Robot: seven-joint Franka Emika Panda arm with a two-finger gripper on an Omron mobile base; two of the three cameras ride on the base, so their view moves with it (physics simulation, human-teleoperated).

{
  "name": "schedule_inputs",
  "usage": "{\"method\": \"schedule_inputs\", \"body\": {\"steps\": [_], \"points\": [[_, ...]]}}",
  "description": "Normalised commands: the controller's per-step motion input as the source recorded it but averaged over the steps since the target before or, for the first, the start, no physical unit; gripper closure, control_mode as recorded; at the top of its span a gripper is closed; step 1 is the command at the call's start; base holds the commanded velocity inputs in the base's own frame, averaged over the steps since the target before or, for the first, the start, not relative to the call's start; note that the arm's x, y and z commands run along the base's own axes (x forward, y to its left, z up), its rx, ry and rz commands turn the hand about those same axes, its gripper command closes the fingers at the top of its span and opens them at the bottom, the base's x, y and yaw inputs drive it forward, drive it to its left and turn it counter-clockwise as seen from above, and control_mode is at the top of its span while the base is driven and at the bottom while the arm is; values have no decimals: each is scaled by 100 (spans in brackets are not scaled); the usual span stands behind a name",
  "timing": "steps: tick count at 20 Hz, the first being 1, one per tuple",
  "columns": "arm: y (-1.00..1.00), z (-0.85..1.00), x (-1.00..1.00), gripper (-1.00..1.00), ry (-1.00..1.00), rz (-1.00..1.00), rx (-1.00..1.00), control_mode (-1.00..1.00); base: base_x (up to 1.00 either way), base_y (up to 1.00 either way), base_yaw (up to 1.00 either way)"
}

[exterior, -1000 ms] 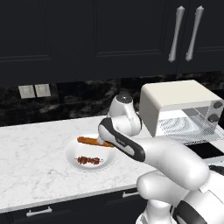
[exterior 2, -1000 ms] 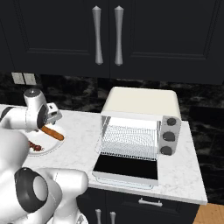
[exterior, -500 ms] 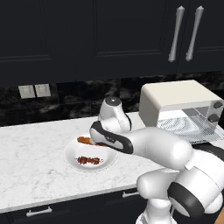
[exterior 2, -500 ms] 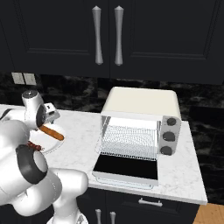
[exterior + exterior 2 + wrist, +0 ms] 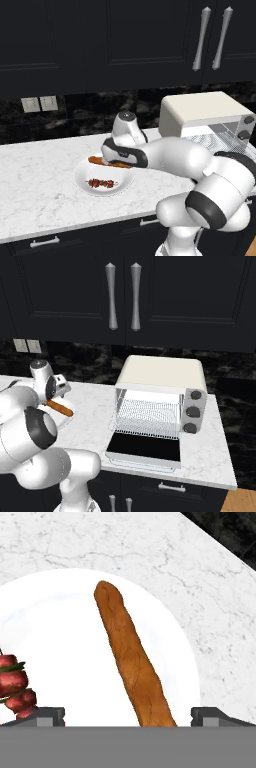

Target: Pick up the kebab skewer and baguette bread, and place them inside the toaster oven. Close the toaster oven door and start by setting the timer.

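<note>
Two foods are seen on a round white plate (image 5: pixel 60 612): the long orange-brown baguette bread (image 5: pixel 131 662) between the wide-open gripper (image 5: pixel 128 714), the red-chunked kebab skewer (image 5: pixel 14 687) beside it. The hand has been lowered nearer since a moment ago; grasping seems next.

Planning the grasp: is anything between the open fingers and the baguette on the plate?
Nothing visible. In the hand view the baguette bread lies bare on the white plate, running between the open fingers; the kebab skewer sits off to one side.
</note>
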Motion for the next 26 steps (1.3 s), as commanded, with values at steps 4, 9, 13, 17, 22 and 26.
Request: {"method": "schedule_inputs", "body": {"steps": [4, 9, 13, 17, 22, 26], "points": [[1, -30, 18, -100, 0, 0, 0, -100, 0, 0, 0], [5, -22, 12, -100, 0, 0, 0, -100, 0, 0, 0], [4, -19, 4, -100, 0, 0, 0, -100, 0, 0, 0], [2, -16, 15, -100, 0, 0, 0, -100, 0, 0, 0], [2, -15, 22, -100, 0, 0, 0, -100, 0, 0, 0], [4, -19, 9, -100, 0, 0, 0, -100, 0, 0, 0]]}}
